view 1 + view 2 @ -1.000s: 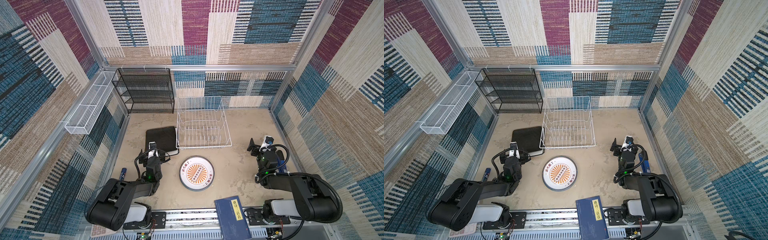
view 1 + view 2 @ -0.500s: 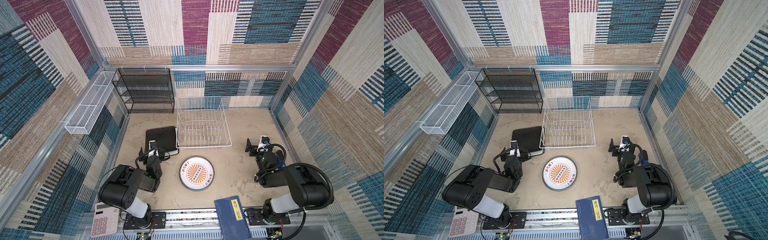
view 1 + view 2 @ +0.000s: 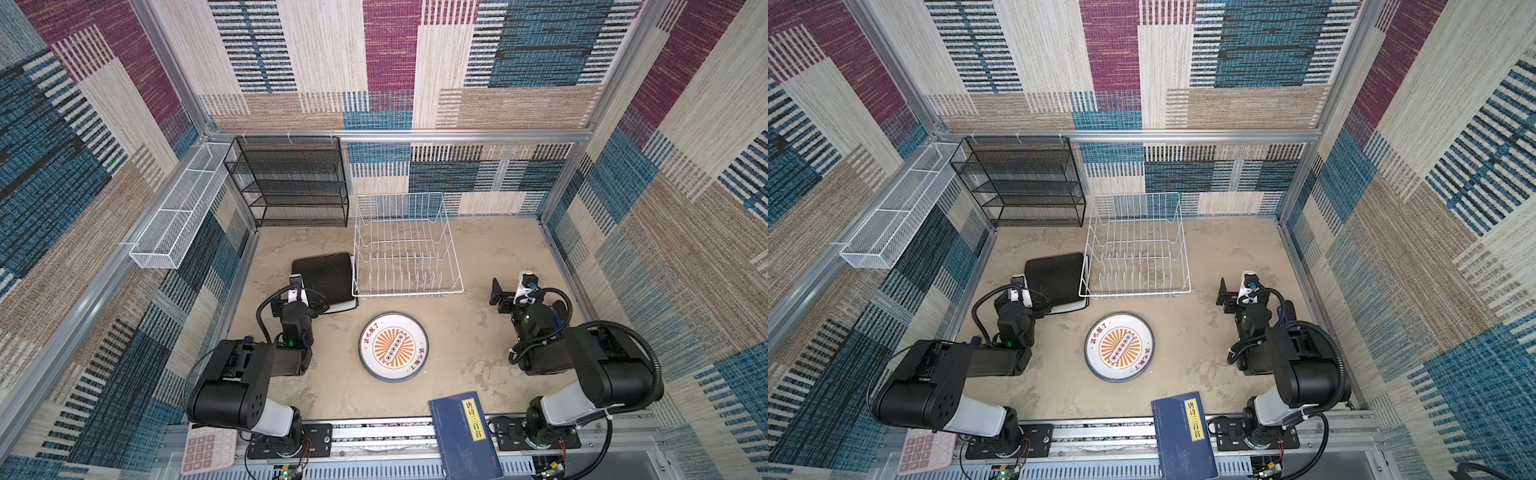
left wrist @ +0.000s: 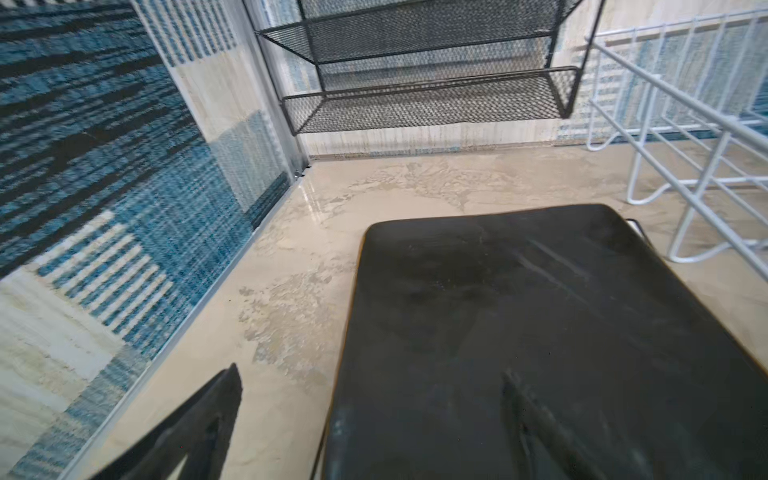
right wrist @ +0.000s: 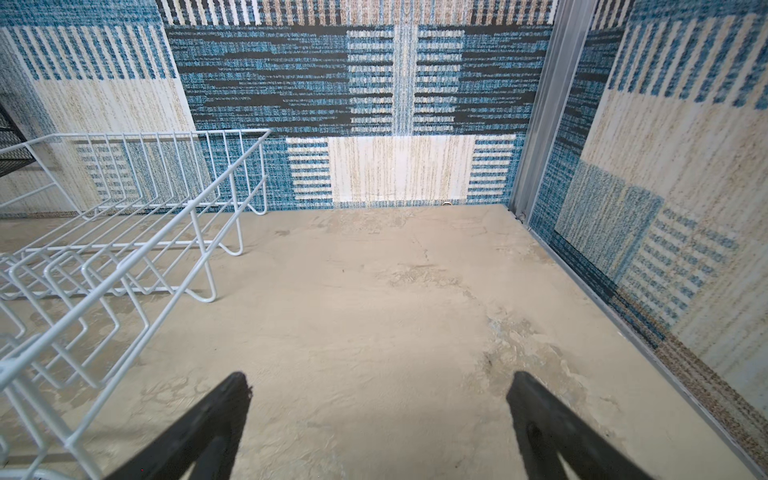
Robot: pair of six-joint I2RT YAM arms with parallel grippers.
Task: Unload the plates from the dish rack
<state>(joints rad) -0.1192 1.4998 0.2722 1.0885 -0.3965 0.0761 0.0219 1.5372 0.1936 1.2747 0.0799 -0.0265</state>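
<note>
The white wire dish rack (image 3: 405,245) (image 3: 1136,249) stands at the back middle with nothing in it, and shows in both wrist views (image 4: 685,137) (image 5: 137,232). To its left a black square plate (image 3: 324,274) (image 3: 1054,276) lies flat on a white plate whose edge (image 3: 347,306) peeks out. A round plate with an orange sunburst (image 3: 392,347) (image 3: 1119,347) lies in front of the rack. My left gripper (image 3: 299,289) (image 4: 374,399) is open at the black plate's (image 4: 519,332) near corner, one finger over it. My right gripper (image 3: 512,289) (image 5: 380,386) is open over bare table, right of the rack.
A black mesh shelf unit (image 3: 291,183) stands at the back left and a long white mesh trough (image 3: 174,220) hangs on the left wall. A blue book (image 3: 467,440) and a pink calculator (image 3: 208,453) lie at the front rail. Carpeted walls close in all sides.
Both arms have shifted at the elbows, uncovering more of the calculator. The grippers stayed open and nearly in place. The plates and rack have not moved.
</note>
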